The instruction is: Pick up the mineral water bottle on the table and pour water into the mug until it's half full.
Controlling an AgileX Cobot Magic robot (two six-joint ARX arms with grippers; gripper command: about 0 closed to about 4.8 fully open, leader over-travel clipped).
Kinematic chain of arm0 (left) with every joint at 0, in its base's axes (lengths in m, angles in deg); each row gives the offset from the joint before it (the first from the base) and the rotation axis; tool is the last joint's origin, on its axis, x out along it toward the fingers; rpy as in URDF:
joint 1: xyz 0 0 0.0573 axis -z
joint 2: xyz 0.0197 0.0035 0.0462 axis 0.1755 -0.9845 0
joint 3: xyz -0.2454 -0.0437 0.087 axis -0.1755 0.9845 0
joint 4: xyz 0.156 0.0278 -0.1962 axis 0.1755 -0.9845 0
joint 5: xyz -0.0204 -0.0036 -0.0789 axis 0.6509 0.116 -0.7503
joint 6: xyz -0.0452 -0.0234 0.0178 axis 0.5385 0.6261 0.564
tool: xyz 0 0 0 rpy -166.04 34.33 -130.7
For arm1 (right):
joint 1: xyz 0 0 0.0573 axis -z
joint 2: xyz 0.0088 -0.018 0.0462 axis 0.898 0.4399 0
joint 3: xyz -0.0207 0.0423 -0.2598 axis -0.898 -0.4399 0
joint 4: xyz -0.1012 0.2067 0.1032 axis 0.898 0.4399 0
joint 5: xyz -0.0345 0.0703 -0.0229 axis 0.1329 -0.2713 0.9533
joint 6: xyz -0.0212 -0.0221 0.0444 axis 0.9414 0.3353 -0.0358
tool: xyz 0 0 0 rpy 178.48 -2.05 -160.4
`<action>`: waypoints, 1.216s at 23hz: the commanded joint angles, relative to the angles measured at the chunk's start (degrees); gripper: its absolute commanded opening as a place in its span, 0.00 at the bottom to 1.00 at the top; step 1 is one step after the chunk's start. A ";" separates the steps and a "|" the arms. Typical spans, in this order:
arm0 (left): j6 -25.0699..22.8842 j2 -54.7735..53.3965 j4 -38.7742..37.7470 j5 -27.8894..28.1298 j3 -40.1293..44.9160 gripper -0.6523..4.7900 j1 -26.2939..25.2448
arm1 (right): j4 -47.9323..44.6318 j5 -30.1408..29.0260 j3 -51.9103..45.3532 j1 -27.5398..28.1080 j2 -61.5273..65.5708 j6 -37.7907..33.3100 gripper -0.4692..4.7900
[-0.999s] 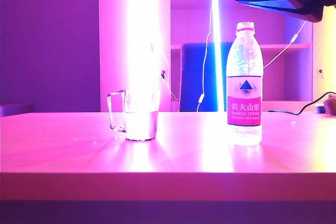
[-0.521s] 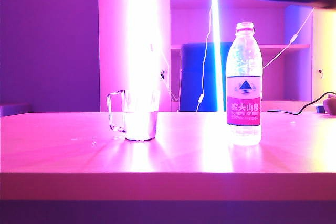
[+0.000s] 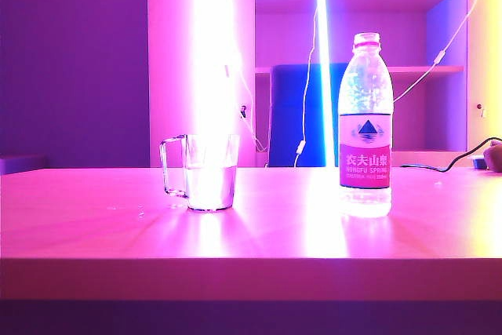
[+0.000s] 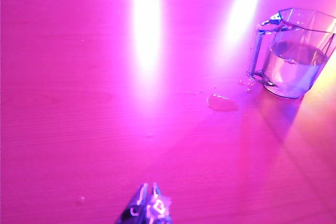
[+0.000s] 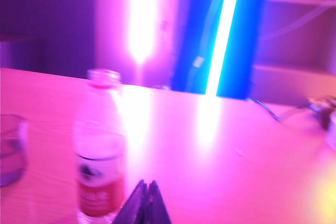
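Pink-lit table (image 3: pixel 251 233): mug (image 3: pixel 205 172) with water left of centre, mineral water bottle (image 3: pixel 365 127) right, uncapped, upright. Left gripper (image 4: pixel 148 205) closed, empty; right gripper (image 5: pixel 146 196) closed, empty.

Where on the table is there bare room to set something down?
Free: the stretch between mug and bottle, the front strip along the table edge, and left of the mug. Avoid the spilled drops beside the mug's handle. Left gripper and right gripper, both shut, hang near the table's front.
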 commanded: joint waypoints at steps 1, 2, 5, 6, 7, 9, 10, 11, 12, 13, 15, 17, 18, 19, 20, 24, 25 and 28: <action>-0.04 -0.07 0.17 -0.20 -0.09 0.11 0.02 | 0.66 -0.63 -2.27 2.51 -2.69 -3.34 0.08; -0.07 -0.07 0.17 -0.17 -0.09 0.11 0.02 | 0.68 -0.74 -3.37 3.15 -3.78 -3.80 0.08; -0.04 -0.07 0.17 -0.20 -0.09 0.11 0.02 | 0.76 -0.63 -6.93 3.76 -4.39 -6.51 0.08; -0.07 -0.07 0.17 -0.17 -0.09 0.11 0.02 | 0.87 -0.74 -7.72 3.76 -4.39 -6.56 0.08; -0.04 -0.07 0.17 -0.17 -0.09 0.11 0.02 | 0.92 -0.81 -8.98 3.76 -4.39 -6.97 0.08; -0.04 -0.07 0.15 -0.20 -0.09 0.11 0.02 | 4.85 -0.81 -9.03 4.87 -4.39 -7.80 0.08; -0.07 -0.07 0.15 -0.17 -0.09 0.11 0.02 | 6.05 -0.83 -9.03 5.92 -4.39 -7.82 0.08; -0.07 -0.07 0.15 -0.17 -0.09 0.11 0.02 | 7.04 -0.85 -9.03 7.17 -4.39 -7.98 0.08; -0.07 -0.07 0.15 -0.17 -0.09 0.11 0.02 | 7.96 -0.83 -9.03 8.02 -4.39 -7.98 0.08; -0.04 -0.07 0.15 -0.20 -0.09 0.11 0.00 | 8.63 -0.79 -9.03 8.28 -4.39 -7.96 0.08; -0.07 -0.07 0.15 -0.17 -0.09 0.11 0.02 | 11.21 -0.61 -9.03 8.66 -4.39 -7.96 0.08; -0.04 -0.07 0.15 -0.20 -0.09 0.11 0.02 | 13.97 -0.61 -9.03 8.68 -4.35 -7.93 0.08; -0.07 -0.07 0.15 -0.17 -0.09 0.11 0.02 | 13.88 -0.59 -9.03 8.68 -4.22 -7.91 0.08; -0.04 -0.07 0.15 -0.17 -0.09 0.11 0.02 | 13.86 -0.61 -9.03 8.68 -4.22 -7.91 0.08; -0.04 -0.07 0.15 -0.17 -0.09 0.11 0.02 | 13.84 -0.70 -9.03 8.68 -4.22 -7.91 0.08; -0.04 -0.07 0.15 -0.17 -0.09 0.11 0.00 | 13.81 -0.66 -9.03 8.59 -4.24 -7.91 0.08; -0.04 -0.07 0.15 -0.20 -0.09 0.11 0.02 | 13.81 -0.66 -9.03 8.59 -4.24 -7.91 0.08; -0.07 -0.07 0.15 -0.17 -0.09 0.11 0.00 | 13.81 -0.63 -9.03 8.59 -4.24 -7.91 0.08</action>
